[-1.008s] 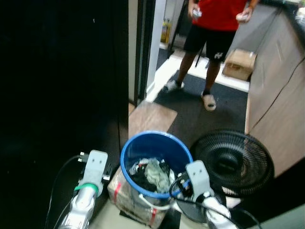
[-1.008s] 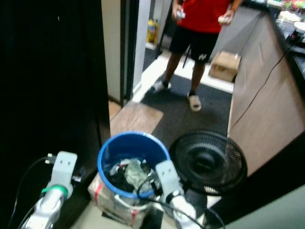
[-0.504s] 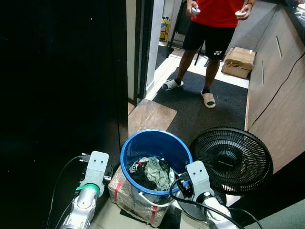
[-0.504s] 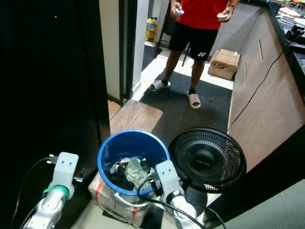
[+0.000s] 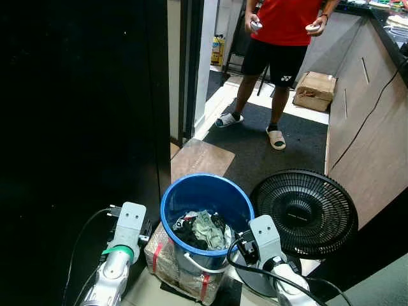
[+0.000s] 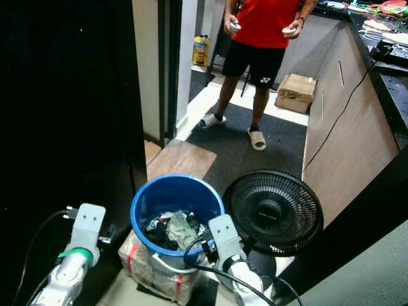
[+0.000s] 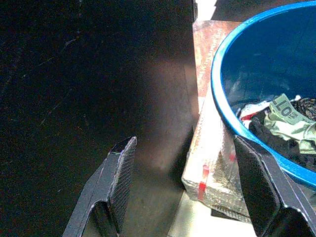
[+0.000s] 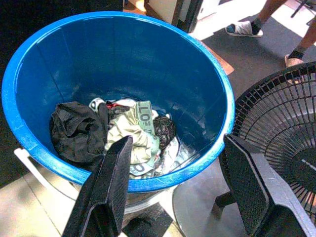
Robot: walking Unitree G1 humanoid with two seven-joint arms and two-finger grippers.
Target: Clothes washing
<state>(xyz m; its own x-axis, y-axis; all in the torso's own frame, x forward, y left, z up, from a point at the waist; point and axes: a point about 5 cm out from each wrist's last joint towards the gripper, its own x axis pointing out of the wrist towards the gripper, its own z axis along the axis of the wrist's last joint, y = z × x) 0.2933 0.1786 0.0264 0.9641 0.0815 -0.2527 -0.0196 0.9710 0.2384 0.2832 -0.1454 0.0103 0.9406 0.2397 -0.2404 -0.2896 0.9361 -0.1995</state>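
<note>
Both end effectors, left [image 7: 185, 185] and right [image 8: 180, 190], are spread; the right wrist view reveals clothes [image 8: 123, 133] inside the blue bucket [image 8: 207, 84].

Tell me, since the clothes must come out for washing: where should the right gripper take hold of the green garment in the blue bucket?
Probably its bunched top fold, from straight above. The green garment lies crumpled on the pile deep inside the blue bucket, whose tall wall blocks any side approach. The right gripper, open, hangs over the near rim.
</note>
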